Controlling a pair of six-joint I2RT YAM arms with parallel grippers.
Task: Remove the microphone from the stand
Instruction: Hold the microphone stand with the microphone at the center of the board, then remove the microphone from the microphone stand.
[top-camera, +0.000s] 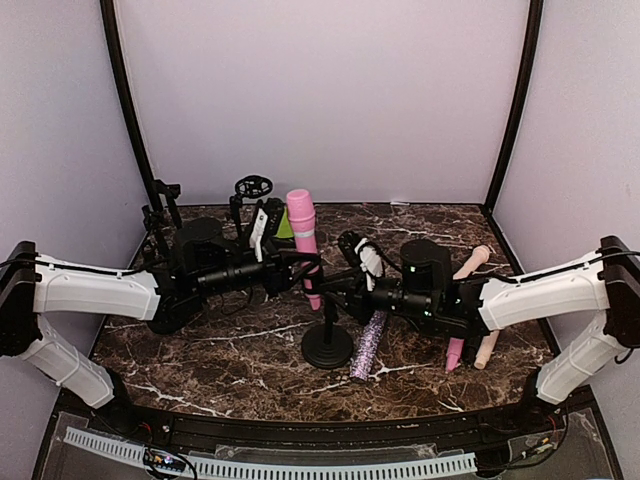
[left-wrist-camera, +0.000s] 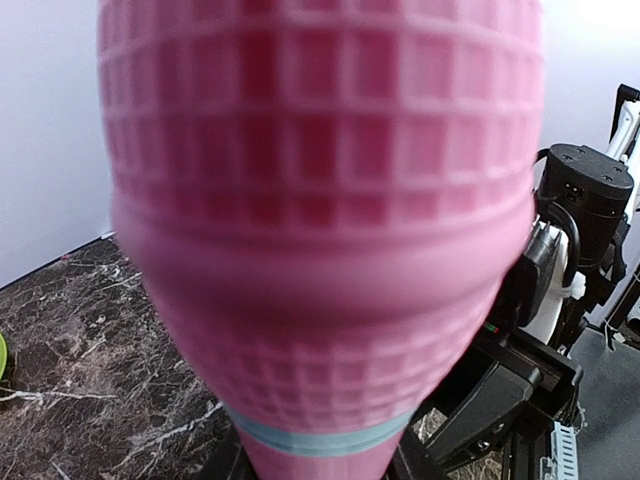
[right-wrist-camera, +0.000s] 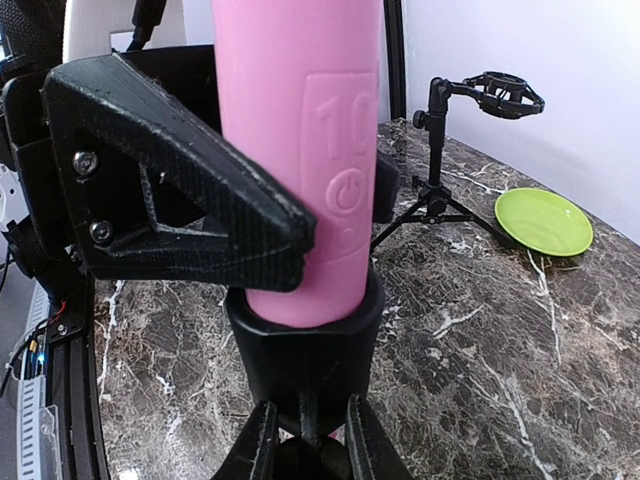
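Observation:
The pink microphone (top-camera: 301, 225) stands upright in the black stand (top-camera: 328, 350), its lower end seated in the stand's cup-shaped holder (right-wrist-camera: 300, 350). My left gripper (top-camera: 303, 268) is shut on the microphone's body just above the holder; one of its black fingers (right-wrist-camera: 180, 190) presses against the pink handle. In the left wrist view the microphone's gridded head (left-wrist-camera: 320, 200) fills the frame and hides the fingers. My right gripper (right-wrist-camera: 308, 450) is shut on the stand's stem right under the holder, reaching in from the right (top-camera: 330, 290).
A purple glitter microphone (top-camera: 368, 345) lies beside the stand's round base. Pink and beige microphones (top-camera: 470, 345) lie under the right arm. A tripod with a shock mount (right-wrist-camera: 500, 95) and a green plate (right-wrist-camera: 545, 222) stand at the back left.

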